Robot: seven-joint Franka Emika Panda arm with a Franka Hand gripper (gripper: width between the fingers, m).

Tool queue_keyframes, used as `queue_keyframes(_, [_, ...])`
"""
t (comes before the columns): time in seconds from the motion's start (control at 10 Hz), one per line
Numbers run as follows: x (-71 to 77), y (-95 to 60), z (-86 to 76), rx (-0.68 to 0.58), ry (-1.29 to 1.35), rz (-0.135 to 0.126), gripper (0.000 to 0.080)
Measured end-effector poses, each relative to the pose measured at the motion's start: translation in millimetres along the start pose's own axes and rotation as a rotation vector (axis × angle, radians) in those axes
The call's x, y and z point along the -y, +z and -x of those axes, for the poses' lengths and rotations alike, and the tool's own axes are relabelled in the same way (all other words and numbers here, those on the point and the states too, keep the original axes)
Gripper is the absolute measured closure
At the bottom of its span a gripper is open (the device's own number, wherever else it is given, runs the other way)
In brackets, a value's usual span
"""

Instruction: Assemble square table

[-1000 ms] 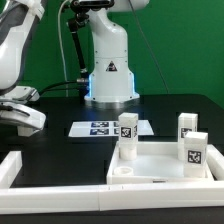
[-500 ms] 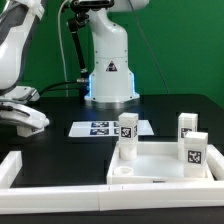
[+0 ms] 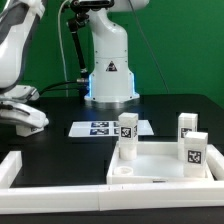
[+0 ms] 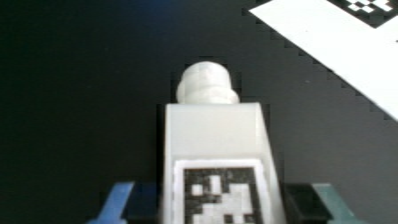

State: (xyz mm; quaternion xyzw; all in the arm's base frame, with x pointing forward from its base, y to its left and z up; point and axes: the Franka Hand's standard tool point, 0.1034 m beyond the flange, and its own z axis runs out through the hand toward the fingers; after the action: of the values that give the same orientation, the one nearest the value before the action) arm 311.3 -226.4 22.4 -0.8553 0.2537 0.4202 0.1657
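The white square tabletop (image 3: 160, 168) lies at the front of the exterior view. Three white tagged legs stand on it: one at the back left (image 3: 127, 128), one at the back right (image 3: 187, 124), one at the right (image 3: 196, 150). My gripper (image 3: 22, 116) is at the exterior view's left, just above the black table, apart from the tabletop. In the wrist view my gripper (image 4: 217, 203) holds a fourth white leg (image 4: 214, 130) between its blue fingers (image 4: 128, 200), with the tag facing the camera and the rounded tip pointing away.
The marker board (image 3: 105, 128) lies behind the tabletop and shows in the wrist view (image 4: 338, 40) beyond the leg's tip. White barrier strips run along the front (image 3: 100, 196) and left (image 3: 10, 170). The robot base (image 3: 108, 70) stands at the back.
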Motion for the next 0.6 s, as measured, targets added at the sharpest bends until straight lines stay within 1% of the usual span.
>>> queue_keyframes(0.1, [17.9, -16.6, 6.1, -0.030, -0.035, 0.018, 0.0514])
queue_keyframes(0.2, [38.3, -28.1, 13.9, -0.064, -0.053, 0.027, 0.0512])
queue_keyframes(0.3, [56.1, -35.4, 22.3, -0.101, -0.071, 0.043, 0.0512])
queue_keyframes(0.4, [60.7, -36.5, 27.1, -0.104, -0.079, 0.048, 0.0512])
queue_keyframes(0.5, [58.3, -36.5, 22.3, -0.124, -0.076, 0.051, 0.0512])
queue_keyframes(0.6, [60.3, -40.1, 14.4, -0.213, -0.087, 0.058, 0.0512])
